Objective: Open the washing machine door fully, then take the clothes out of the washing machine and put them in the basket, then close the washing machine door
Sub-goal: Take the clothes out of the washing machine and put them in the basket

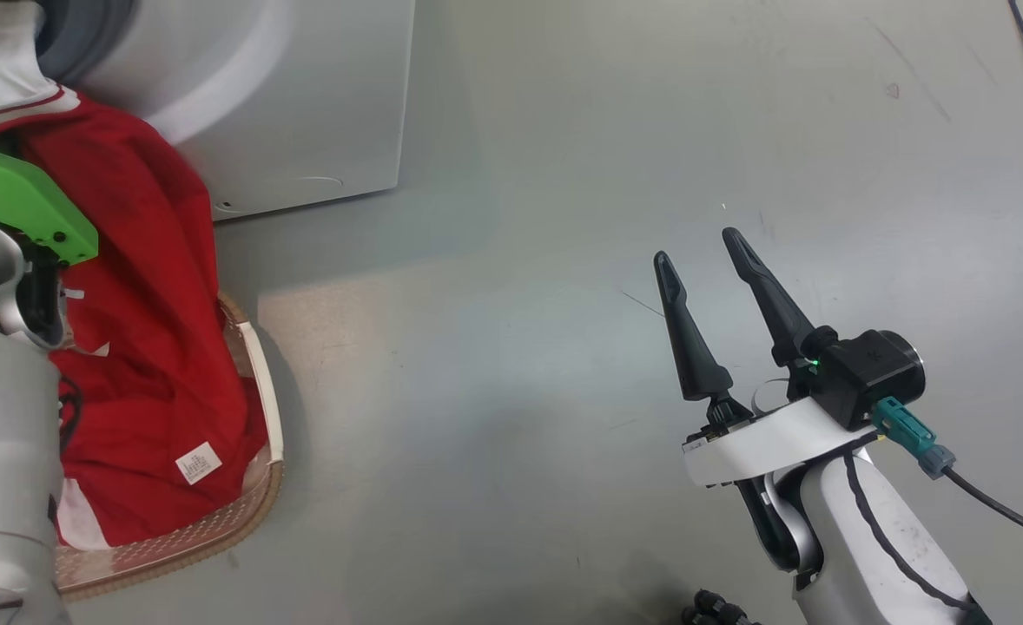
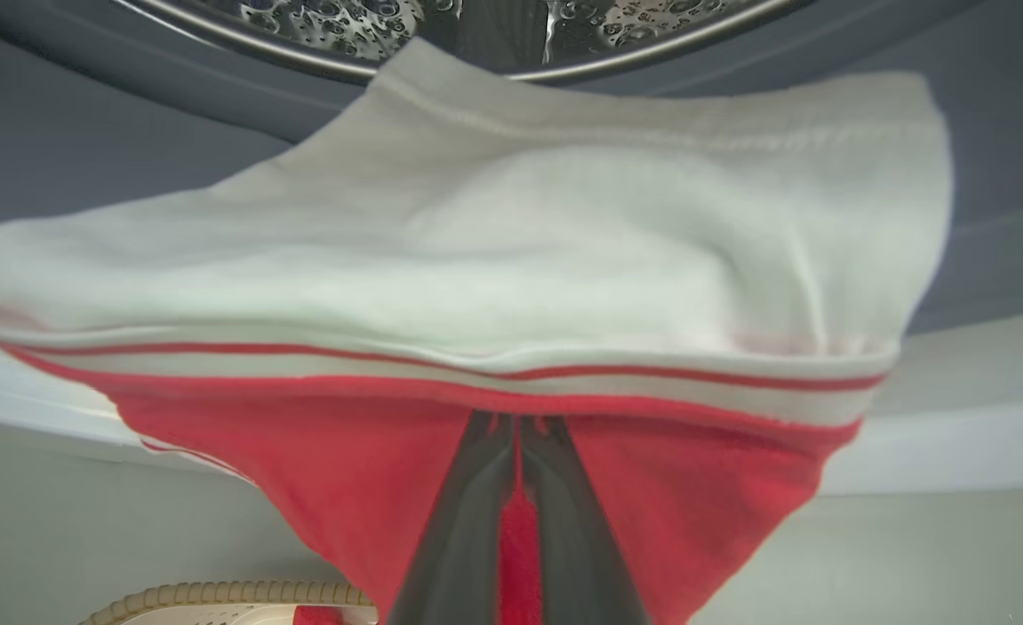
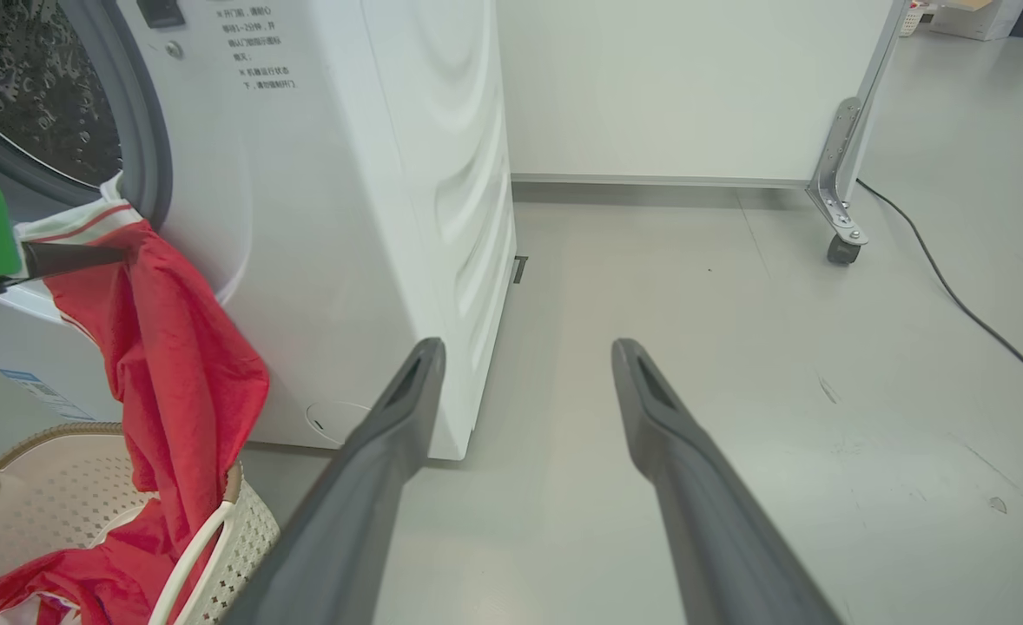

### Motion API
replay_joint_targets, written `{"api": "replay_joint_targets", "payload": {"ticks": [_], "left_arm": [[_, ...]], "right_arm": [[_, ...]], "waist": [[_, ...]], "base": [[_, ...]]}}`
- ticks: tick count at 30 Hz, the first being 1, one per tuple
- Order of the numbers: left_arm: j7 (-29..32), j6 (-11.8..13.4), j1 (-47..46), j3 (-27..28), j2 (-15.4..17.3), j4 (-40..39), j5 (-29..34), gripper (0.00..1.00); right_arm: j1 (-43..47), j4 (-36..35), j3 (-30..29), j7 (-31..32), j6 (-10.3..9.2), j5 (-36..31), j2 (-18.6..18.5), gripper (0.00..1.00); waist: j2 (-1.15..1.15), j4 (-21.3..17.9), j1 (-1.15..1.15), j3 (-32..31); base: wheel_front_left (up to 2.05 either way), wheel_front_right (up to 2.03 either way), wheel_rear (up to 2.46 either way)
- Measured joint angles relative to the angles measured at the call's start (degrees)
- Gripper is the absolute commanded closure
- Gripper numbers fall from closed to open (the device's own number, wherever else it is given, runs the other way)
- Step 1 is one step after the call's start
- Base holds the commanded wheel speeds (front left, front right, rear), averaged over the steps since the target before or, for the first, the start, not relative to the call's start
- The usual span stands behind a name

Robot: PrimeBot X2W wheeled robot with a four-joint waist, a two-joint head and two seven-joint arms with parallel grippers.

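The white washing machine [image 3: 329, 217] stands on the floor [image 1: 564, 130] with its drum mouth uncovered. The red-and-white garment [image 1: 147, 304] hangs from the grey gasket [image 2: 129, 156] down into the cream basket [image 3: 251, 542] at the machine's foot. The left gripper [image 2: 511, 425] has its jaws closed on the garment's red fabric just below the stripes, while the right gripper [image 1: 695, 246] hovers over bare floor well apart, jaws spread wide.

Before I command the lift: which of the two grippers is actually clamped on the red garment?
The left gripper: it is pinched shut on the clothes. The right gripper stands open, well away from them, holding nothing.
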Motion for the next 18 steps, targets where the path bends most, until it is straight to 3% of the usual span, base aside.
{"api": "replay_joint_targets", "payload": {"ticks": [6,18], "left_arm": [[-3.4,-2.5,0.2,-1.0,-0.7,0.8,0.1,1.0],[-10.9,-5.0,3.5,-3.9,-2.5,0.4,0.8,1.0]], "right_arm": [[0.0,0.3,-0.4,0.0,0.0,0.0,0.0,0.0],[0.2,1.3,-1.3,0.0,0.01,-0.2,-0.1,0.0]], "waist": [[0.0,1.1,0.0,-1.3],[0.0,3.9,0.0,-5.2]], "base": [[0.0,0.0,0.0],[0.0,0.0,0.0]]}}
